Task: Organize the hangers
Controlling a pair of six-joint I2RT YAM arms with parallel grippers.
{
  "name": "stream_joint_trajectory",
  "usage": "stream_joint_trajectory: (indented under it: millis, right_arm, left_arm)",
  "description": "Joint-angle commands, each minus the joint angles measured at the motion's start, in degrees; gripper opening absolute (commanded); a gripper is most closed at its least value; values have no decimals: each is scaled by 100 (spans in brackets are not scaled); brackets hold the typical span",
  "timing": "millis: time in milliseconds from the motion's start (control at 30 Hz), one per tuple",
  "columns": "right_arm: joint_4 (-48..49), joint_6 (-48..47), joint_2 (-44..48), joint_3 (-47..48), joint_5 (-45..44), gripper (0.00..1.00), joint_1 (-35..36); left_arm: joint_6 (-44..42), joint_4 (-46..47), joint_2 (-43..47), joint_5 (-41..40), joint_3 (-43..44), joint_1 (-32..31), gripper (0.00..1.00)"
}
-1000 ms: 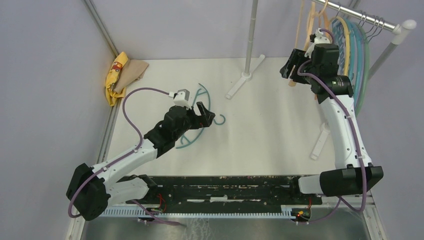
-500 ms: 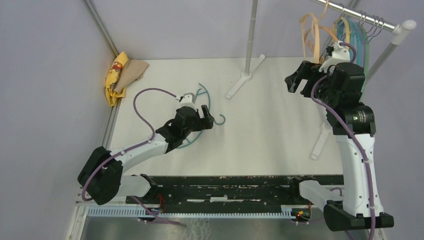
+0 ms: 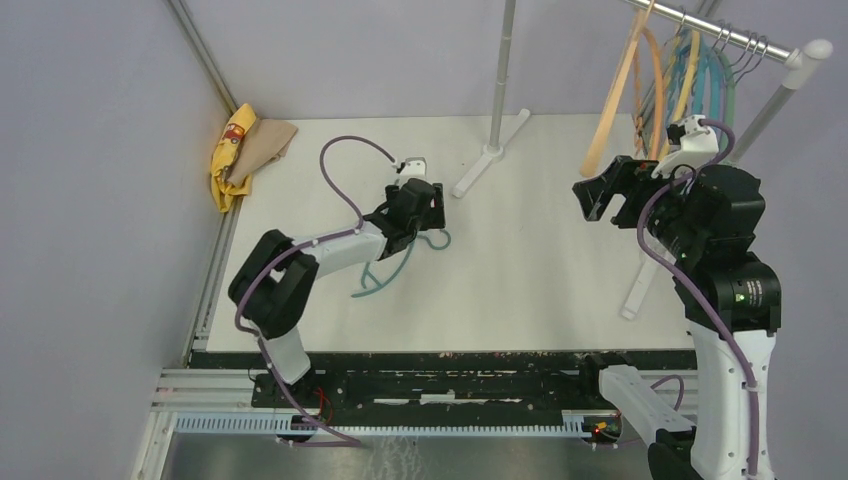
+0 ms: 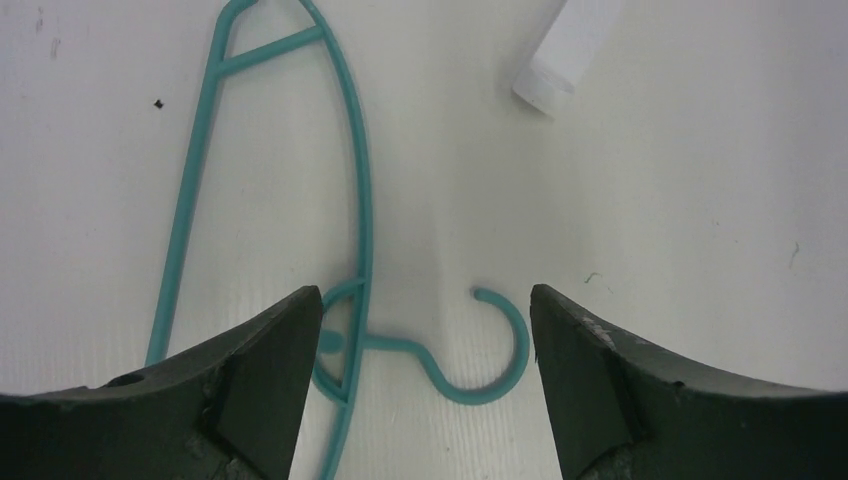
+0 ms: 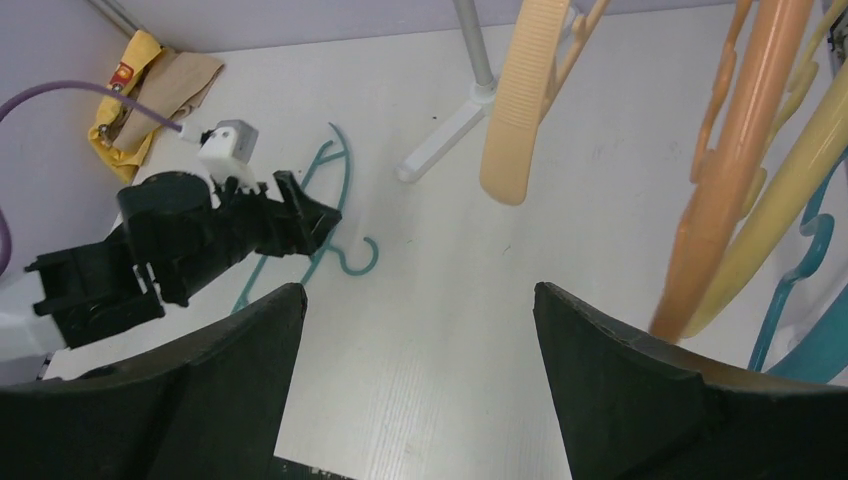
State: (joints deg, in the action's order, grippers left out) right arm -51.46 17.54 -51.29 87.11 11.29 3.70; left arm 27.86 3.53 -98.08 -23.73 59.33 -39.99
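Presently, left jaws hang spread over the teal hanger (image 4: 367,200); lower them, then pinch its neck. Right jaws gape empty.

A yellow-and-tan cloth (image 3: 245,148) lies crumpled at the far-left corner of the white table (image 3: 540,265), beside a metal frame bar (image 3: 204,68). A white rack (image 3: 503,70) stands at the back, its foot (image 3: 489,156) on the tabletop.

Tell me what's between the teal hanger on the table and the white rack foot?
Nothing: left wrist view shows bare table between hanger and rack foot.
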Motion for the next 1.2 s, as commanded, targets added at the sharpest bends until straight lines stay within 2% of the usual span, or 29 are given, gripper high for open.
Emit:
stream_joint_trajectory:
  millis: [0,167,467,500,633,933,1167]
  right_arm:
    - [-83,-127,138,19,272,92,75]
    - [-192,-102,336,-157,502,90,137]
    - [-122,-118,370,-599,598,89,209]
    - [-107,-117,361,-637,603,88,210]
    - [-57,-120,349,-824,578,88,209]
    - [54,-106,312,-1087,570,88,204]
    - [136,-88,295,-1253,563,88,203]
  left_arm:
    - [-592,-234,-665,-402,924,10,81]
    - [-796,-759,-1373,-430,1664,133,68]
    - [-668,-1230,-1722,55,1918,589,62]
    - [-668,-1279,-1723,79,1905,615,60]
    - [-628,-1397,-1601,210,1701,635,41]
    - [-593,-1334,-1133,251,993,622,40]
    - [-608,-1309,-1229,405,958,616,38]
